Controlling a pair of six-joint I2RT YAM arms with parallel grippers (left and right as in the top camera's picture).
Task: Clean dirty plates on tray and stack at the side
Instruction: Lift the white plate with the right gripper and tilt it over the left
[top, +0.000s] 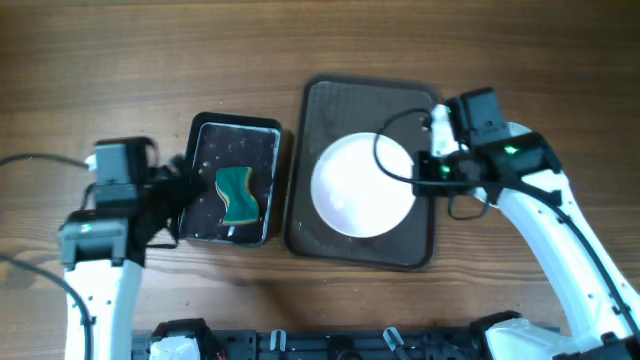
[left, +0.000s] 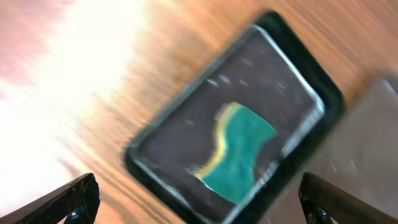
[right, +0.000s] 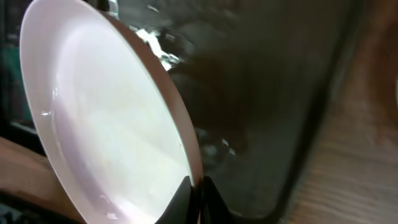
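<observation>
Overhead: I see even, soft light and sharp focus across the table. Left wrist: heavy motion blur smears the pan and sponge, and glare whites out the wood from 9 to 12 o'clock. Right wrist: I see a dim view with the plate bright and soft-edged. Wet glints mark the tray toward 11 o'clock.
</observation>
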